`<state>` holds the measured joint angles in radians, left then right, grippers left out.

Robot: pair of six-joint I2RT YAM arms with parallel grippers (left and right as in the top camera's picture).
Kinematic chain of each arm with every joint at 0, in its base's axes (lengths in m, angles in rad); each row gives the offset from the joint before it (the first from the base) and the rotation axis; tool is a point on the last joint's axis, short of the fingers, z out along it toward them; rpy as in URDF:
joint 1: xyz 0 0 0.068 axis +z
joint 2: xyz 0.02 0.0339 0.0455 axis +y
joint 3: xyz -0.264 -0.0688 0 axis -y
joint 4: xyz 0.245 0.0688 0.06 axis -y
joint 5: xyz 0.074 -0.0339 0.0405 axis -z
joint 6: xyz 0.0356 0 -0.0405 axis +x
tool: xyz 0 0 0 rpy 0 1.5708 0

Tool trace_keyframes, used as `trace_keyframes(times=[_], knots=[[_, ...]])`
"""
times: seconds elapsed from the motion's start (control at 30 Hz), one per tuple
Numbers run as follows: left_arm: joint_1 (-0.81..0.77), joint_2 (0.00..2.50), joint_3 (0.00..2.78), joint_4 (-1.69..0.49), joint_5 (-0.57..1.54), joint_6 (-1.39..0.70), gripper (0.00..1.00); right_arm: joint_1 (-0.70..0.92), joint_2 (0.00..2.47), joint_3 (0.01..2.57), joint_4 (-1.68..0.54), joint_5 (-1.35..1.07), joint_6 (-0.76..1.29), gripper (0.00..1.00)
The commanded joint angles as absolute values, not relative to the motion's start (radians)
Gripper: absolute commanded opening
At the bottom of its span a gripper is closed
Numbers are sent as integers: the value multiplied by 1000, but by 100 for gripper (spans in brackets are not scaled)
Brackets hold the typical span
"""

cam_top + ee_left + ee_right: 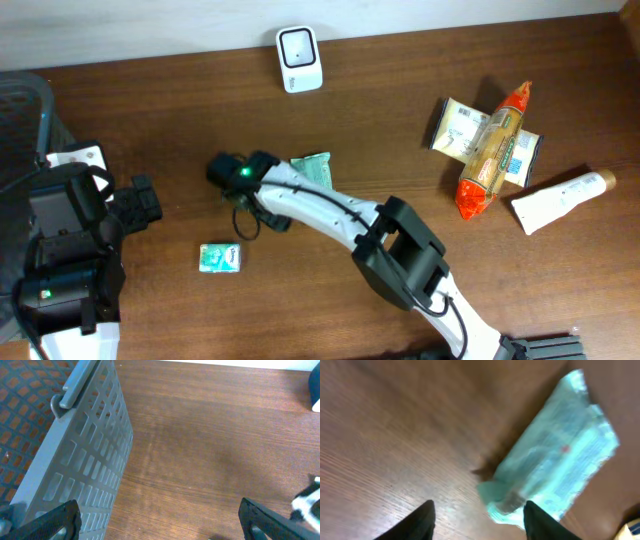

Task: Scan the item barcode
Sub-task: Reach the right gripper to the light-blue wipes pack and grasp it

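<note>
Near the middle of the table (150, 130), your packet (316, 166) is lying flat, one edge tucked under the right arm (330, 212); nothing has hold of it. In the right wrist view it's a blurry teal wrapper with crimped ends; the right gripper (477, 521) has its fingers (422, 520) spread apart over bare wood, and the packet's near corner sits just ahead of the other finger; you can't tell if that corner touches it, the view is too smeared.

The scanner (298, 58) stands at the far edge of the table, well apart from the packet; its dark window faces up toward the overhead camera.

Your left gripper (162, 522) is spread wide too, nothing between the fingers; it hangs over the wood just beside the grey basket (82, 460) on the left side.

Other stuff you've got lying around: a small green pack (220, 257) toward the front, left of the right arm; over on the right an orange bag (493, 150) lies across a white-and-green pack (455, 125); a white tube (560, 198) lies just beside those two.
</note>
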<state>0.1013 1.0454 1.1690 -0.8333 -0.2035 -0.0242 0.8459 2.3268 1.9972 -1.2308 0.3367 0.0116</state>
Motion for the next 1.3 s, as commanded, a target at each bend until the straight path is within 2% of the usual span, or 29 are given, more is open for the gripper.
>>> trace_keyframes(times=[0.0, 0.07, 0.13, 0.17, 0.2, 0.33, 0.43, 0.5, 0.73, 0.97, 1.0, 1.03, 1.07, 1.13, 1.2, 1.27], knots=[[106, 1045, 1181, -833, -214, -34, 99, 741, 2278, 2149, -1241, 249, 40, 56], [106, 1045, 1181, -832, -214, -34, 99, 662, 2278, 2172, -1235, 192, 107, 48], [106, 1045, 1181, -832, -214, -34, 99, 586, 2281, 2165, -1234, 134, 181, 34], [106, 1045, 1181, -832, -214, -34, 99, 518, 2286, 2141, -1239, 63, 250, 19], [106, 1045, 1181, -833, -214, -34, 99, 453, 2289, 2100, -1250, -37, 276, 15], [106, 1045, 1181, -832, -214, -34, 99, 390, 2290, 1963, -1258, -149, 279, 14], [106, 1045, 1181, -832, -214, -34, 99, 413, 2290, 1884, -1253, -191, 266, 14], [106, 1045, 1181, -832, -214, -34, 99, 459, 2290, 1867, -1240, -282, 160, 14], [106, 1045, 1181, -833, -214, -34, 99, 634, 2289, 1879, -1200, -277, 125, 14], [106, 1045, 1181, -833, -214, -34, 99, 535, 2287, 2052, -1317, -278, 81, 13], [106, 1045, 1181, -832, -214, -34, 99, 510, 2284, 2073, -1328, -287, 59, 21], [106, 1045, 1181, -832, -214, -34, 99, 483, 2282, 2086, -1335, -314, 16, 34], [106, 1045, 1181, -832, -214, -34, 99, 448, 2281, 2088, -1336, -344, -13, 57], [106, 1045, 1181, -832, -214, -34, 99, 380, 2285, 2065, -1319, -395, -23, 79], [106, 1045, 1181, -832, -214, -34, 99, 331, 2288, 2011, -1259, -501, -35, 84], [106, 1045, 1181, -832, -214, -34, 99, 302, 2293, 1941, -1188, -620, -52, 85]])
